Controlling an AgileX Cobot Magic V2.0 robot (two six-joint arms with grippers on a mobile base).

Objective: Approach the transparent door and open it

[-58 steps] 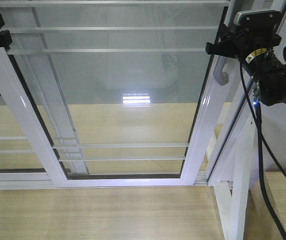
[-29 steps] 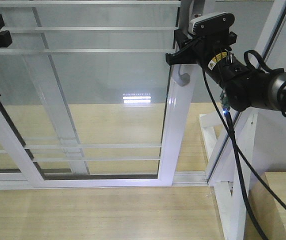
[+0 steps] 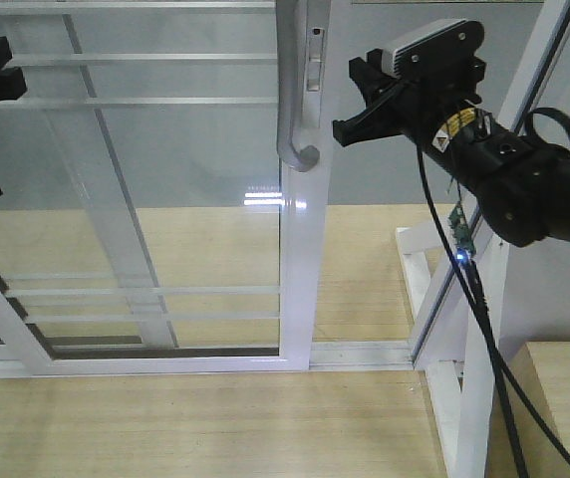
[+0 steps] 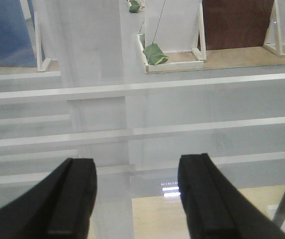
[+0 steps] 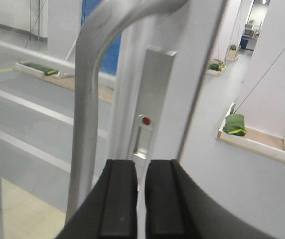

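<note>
A pale wood-plank floor (image 3: 195,418) lies nearest, running up to a white floor track (image 3: 365,354). Low on the right stands a white-painted support frame (image 3: 469,398).

Above it, the black right gripper (image 5: 141,199) reaches in from the right. Its fingers (image 5: 120,204) are pressed together with only a hairline gap and nothing between them. They sit just in front of the grey lock plate (image 5: 152,99), beside the curved grey bar handle (image 5: 90,114) rather than around it. Whether they touch the frame I cannot tell.

The transparent door (image 3: 300,249), a tall glass panel in a glossy white frame with thin white horizontal bars, stands upright in the track. Its handle-side edge is now near the middle of the front view. One second ago that edge stood far to the right against the post, and half a second ago it was partway across. It has slid left, and the open gap on its right has widened. The right gripper, earlier at the handle, is now just right of the frame edge.

At the far left, the left gripper (image 4: 137,199) faces the glass with its fingers spread wide apart, holding nothing, in the same place as before.

Behind the door stands a second white-framed glass panel (image 3: 116,219). Beyond the glass are a grey floor and green bags (image 4: 155,54) on low wooden platforms.
</note>
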